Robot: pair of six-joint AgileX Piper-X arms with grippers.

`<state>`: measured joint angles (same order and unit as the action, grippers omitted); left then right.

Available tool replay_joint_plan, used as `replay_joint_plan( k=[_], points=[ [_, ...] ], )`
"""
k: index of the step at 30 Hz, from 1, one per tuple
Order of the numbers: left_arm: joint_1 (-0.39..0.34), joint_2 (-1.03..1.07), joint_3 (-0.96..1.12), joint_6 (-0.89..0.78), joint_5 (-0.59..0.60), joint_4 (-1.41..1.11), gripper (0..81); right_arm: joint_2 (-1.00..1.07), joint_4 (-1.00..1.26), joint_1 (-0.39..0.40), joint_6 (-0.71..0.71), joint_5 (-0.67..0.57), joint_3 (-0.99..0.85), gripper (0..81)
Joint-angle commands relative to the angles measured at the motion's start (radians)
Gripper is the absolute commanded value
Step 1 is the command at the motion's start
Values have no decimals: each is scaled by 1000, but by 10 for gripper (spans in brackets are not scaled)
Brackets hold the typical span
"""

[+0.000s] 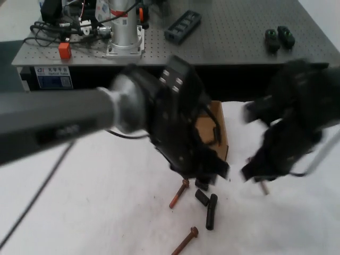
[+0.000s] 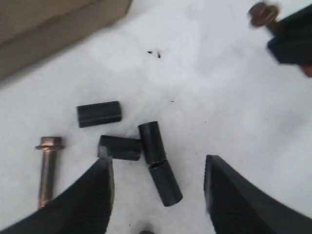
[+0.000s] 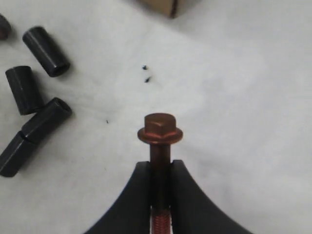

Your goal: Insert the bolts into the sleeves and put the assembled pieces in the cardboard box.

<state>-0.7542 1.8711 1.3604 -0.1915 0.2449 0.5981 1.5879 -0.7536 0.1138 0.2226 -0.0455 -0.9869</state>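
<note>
The left gripper (image 2: 157, 165) has its fingers wide apart and holds nothing; it is just over four short black cylindrical sleeves (image 2: 152, 142), which lie close together on the white cloth (image 2: 219, 97), two of them end to end; one sleeve shows between the fingers, touching or not I cannot tell. A loose copper hex-head bolt (image 2: 48, 170) lies beside the sleeves, near one finger. The right gripper (image 3: 161, 166) is clamped on the shank of a 2nd copper flanged bolt (image 3: 160, 129); its head sticks out past the fingertips. The brown cardboard box (image 1: 219, 133) sits behind the sleeves, a bit apart.
</note>
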Motion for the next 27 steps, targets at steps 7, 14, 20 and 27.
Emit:
replay_joint_plan(
  k=[7, 14, 20, 27],
  points=[
    [-67, 150, 149, 14, -2, 146, 392, -564, -11, -165, -94, -17, 226, 0],
    [-98, 240, 192, -12, -31, 235, 392, -686, -60, -174, -95, -17, 240, 0],
    [-98, 264, 192, -48, -39, 246, 372, -694, -73, -174, -95, -17, 240, 0],
    [-98, 264, 190, -54, -36, 267, 136, -694, -74, -174, -95, -17, 240, 0]
  ],
)
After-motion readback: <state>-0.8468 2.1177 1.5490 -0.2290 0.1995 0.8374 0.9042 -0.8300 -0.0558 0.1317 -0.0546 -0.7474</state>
